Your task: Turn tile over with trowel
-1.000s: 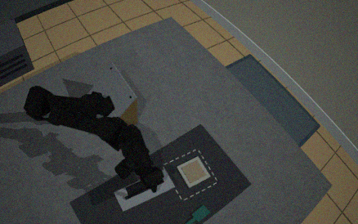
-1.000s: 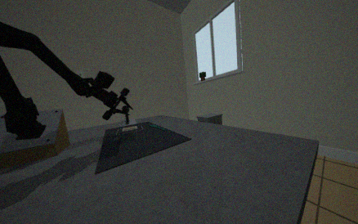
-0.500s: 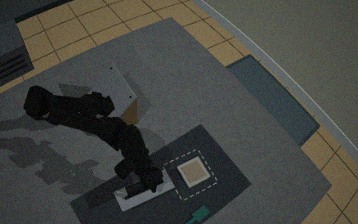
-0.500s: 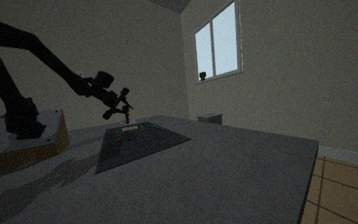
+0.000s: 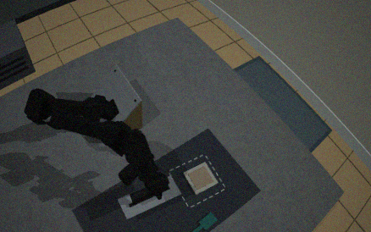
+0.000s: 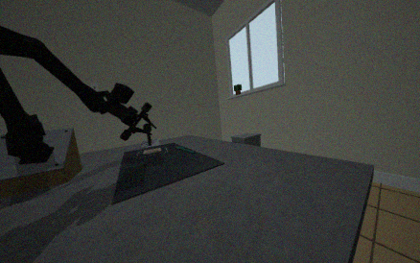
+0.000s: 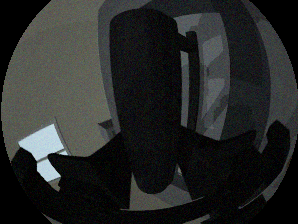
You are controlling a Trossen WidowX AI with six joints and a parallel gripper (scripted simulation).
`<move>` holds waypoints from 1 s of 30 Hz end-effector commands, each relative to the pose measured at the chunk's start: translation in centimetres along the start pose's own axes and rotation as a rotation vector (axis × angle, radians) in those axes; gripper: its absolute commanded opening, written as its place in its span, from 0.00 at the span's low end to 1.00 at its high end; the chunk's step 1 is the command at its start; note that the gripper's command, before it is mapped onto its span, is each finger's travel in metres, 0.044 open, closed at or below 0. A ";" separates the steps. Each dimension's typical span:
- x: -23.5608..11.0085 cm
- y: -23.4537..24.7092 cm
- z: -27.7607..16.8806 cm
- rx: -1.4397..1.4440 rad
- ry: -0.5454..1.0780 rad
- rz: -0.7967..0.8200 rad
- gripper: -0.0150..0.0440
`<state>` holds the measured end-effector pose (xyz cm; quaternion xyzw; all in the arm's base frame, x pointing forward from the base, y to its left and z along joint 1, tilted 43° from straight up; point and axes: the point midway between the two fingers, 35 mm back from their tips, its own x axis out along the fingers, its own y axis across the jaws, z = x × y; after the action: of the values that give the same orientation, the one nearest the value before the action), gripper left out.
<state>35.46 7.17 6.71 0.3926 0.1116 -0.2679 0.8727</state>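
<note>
A square beige tile [image 5: 200, 176] [image 6: 152, 151] lies flat inside the white dashed outline [image 5: 188, 163] on the dark mat [image 5: 237, 186] [image 6: 158, 173]; I cannot make out a mark on its upper face. My gripper [image 5: 154, 190] [image 6: 139, 126] is shut on the small trowel's dark handle [image 7: 143, 96]. It holds the trowel above the mat, just left of the outline. The trowel's light grey blade [image 5: 146, 202] [image 6: 149, 138] hangs below the fingers, apart from the tile. In the wrist view the handle fills the middle and the tile is not in view.
The arm's base stands on a white plate over a wooden block [image 5: 127, 89] [image 6: 62, 139] at the back of the grey table [image 5: 203, 85]. A small teal object [image 5: 207, 221] lies at the mat's front edge. A blue-grey box [image 5: 279, 99] [image 6: 246, 139] stands beside the table.
</note>
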 end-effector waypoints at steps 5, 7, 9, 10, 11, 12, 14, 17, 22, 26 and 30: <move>0.0 0.0 0.0 0.000 0.000 -0.001 0.25; 0.1 0.0 0.1 0.003 -0.005 -0.001 0.25; 0.6 0.4 0.8 0.032 -0.037 0.001 0.25; 1.0 0.7 1.3 0.055 -0.062 0.003 0.25; 1.4 1.0 1.8 0.077 -0.087 0.004 0.25; 1.8 1.2 2.3 0.099 -0.113 0.006 0.25; 2.6 1.7 3.4 0.143 -0.164 0.008 0.25; 3.7 2.2 5.1 0.210 -0.241 0.011 0.25; 5.3 2.6 7.9 0.320 -0.370 0.013 0.25; 6.5 2.7 10.2 0.408 -0.475 0.014 0.25; 7.5 2.4 12.5 0.496 -0.581 0.014 0.25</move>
<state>42.13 -1.98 12.46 0.4841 -0.1573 -0.3686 0.7778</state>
